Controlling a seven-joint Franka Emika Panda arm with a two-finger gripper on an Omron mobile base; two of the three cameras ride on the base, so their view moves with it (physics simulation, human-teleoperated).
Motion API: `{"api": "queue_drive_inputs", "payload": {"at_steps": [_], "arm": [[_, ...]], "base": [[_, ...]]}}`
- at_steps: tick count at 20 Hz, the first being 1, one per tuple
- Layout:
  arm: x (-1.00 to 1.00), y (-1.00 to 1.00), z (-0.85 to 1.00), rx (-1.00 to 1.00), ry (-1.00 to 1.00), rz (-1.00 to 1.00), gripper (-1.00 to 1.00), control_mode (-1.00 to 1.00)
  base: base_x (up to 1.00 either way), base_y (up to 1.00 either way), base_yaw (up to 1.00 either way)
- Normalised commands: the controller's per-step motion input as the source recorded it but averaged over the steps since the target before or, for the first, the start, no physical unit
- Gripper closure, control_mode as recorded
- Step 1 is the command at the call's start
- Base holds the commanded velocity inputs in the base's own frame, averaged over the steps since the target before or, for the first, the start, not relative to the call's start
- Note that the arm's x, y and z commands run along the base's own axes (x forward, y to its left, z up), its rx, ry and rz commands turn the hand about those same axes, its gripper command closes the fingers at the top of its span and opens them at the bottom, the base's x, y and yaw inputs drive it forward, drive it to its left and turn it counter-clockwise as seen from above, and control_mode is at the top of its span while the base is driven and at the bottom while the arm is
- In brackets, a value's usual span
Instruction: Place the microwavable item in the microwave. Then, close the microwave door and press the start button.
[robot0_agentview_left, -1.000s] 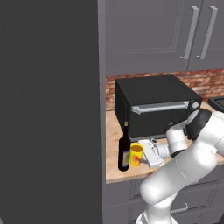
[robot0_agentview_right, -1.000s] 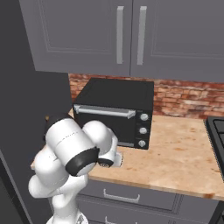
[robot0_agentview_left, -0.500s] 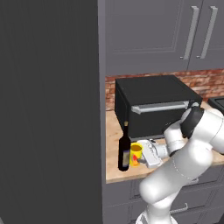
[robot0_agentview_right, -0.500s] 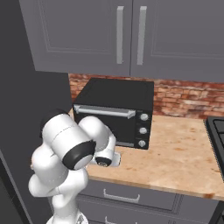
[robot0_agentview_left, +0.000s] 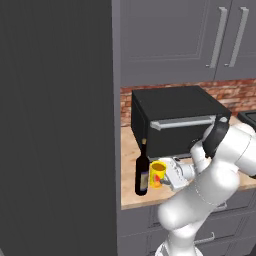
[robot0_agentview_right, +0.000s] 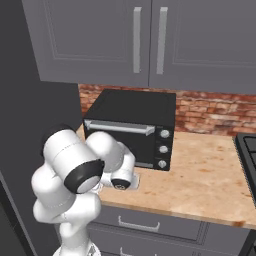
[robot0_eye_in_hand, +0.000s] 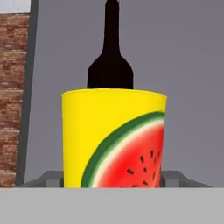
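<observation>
Hand view puts a small yellow cup with a watermelon slice printed on its side (robot0_eye_in_hand: 113, 138) dead centre and very close, with the dark finger tips (robot0_eye_in_hand: 49, 178) of the end effector (robot0_eye_in_hand: 113, 180) just showing at 8 and 4 o'clock, one on each side of the cup's base. The fingers appear to sit against the cup walls, so the end effector looks clamped on the cup, though the contact itself is cut off at the bottom.

A tall dark glass wine bottle (robot0_eye_in_hand: 110, 52) stands directly behind the cup at 12 o'clock. From the left base view, the cup (robot0_agentview_left: 158, 173) is held just off the light wooden desk (robot0_agentview_left: 129, 167) near its front edge, with the bottle (robot0_agentview_left: 142, 172) just beside it at 9 o'clock and a black countertop toaster oven (robot0_agentview_left: 175, 120) behind at 1 o'clock.

Risks, as I judge them: a lift that drifts toward the bottle could tip it off the desk edge. A grip this low on a smooth cup may let it tilt or slip when carried.

Hard to make out: the white arm (robot0_agentview_right: 85, 167) covers the cup in the right base view, and whether the cup holds anything cannot be told.
</observation>
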Motion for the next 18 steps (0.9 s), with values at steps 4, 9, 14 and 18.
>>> {"api": "queue_drive_inputs", "payload": {"at_steps": [4,9,14,18], "arm": [[-0.2,-0.06,0.96,0.0,-0.01,-0.01,1.0,-1.0],[-0.31,-0.12,0.99,0.0,0.04,-0.08,1.0,-1.0],[-0.48,-0.15,0.96,0.0,0.1,-0.18,1.0,-1.0],[-0.46,-0.01,0.75,-0.14,0.05,-0.22,1.0,-1.0]], "base": [[0.0,0.0,0.0],[0.0,0.0,0.0],[0.0,0.0,0.0],[0.0,0.0,0.0]]}}
